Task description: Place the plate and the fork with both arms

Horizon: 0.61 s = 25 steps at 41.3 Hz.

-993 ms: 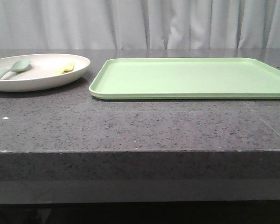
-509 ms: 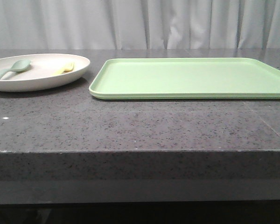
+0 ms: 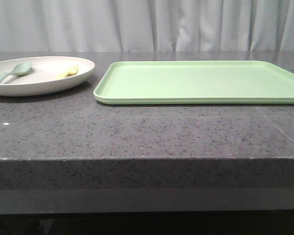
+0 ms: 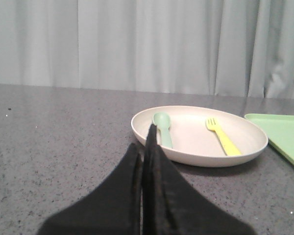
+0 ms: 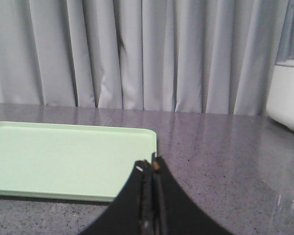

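Observation:
The cream plate (image 3: pixel 44 83) sits on the dark table at the far left, beside the light-green tray (image 3: pixel 201 81). A yellow fork (image 3: pixel 68 71) and a muted green spoon (image 3: pixel 12 72) lie in it. In the left wrist view the plate (image 4: pixel 196 156), the fork (image 4: pixel 224 139) and the spoon (image 4: pixel 162 127) lie just ahead of my left gripper (image 4: pixel 146 142), which is shut and empty, short of the plate's rim. My right gripper (image 5: pixel 151 165) is shut and empty, over the tray's near corner (image 5: pixel 137 147). Neither gripper shows in the front view.
The grey speckled table (image 3: pixel 147 132) ends in a front edge close to the camera. A white container (image 5: pixel 286 98) stands on the table beyond the tray in the right wrist view. Grey curtains hang behind.

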### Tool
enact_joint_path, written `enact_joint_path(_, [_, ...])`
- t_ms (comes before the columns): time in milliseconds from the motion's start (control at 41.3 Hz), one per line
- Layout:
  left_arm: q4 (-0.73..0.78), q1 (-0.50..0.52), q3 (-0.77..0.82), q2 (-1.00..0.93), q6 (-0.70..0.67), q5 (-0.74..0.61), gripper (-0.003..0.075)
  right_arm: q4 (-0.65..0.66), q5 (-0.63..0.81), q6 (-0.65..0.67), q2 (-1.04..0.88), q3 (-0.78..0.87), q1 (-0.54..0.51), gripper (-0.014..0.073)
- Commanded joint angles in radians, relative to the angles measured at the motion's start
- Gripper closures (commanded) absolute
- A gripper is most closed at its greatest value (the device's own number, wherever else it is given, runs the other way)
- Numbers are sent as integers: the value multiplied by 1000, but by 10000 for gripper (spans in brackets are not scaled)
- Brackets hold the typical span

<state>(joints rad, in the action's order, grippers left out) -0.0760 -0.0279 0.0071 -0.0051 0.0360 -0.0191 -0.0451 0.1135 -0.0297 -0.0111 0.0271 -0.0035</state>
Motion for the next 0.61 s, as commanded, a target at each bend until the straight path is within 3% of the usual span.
enact_joint_path(0, [-7,-2,-23,-21,-11,-109,738,2,60,-1,-18,-35,-5,662])
enact_joint_path(121, [-7,-2,-110,-21,-11,-70,738,2,-103,-1,-18,-139,-5,662])
enact_joint_path(291, [-7,-2,-309,11,-11,97,738,2,-312,-1,10,-333,-5,662])
enact_joint_path(582, [-7,-2,-652,252,-11,388,738,2,-604,-1,190,-625,-5,662])
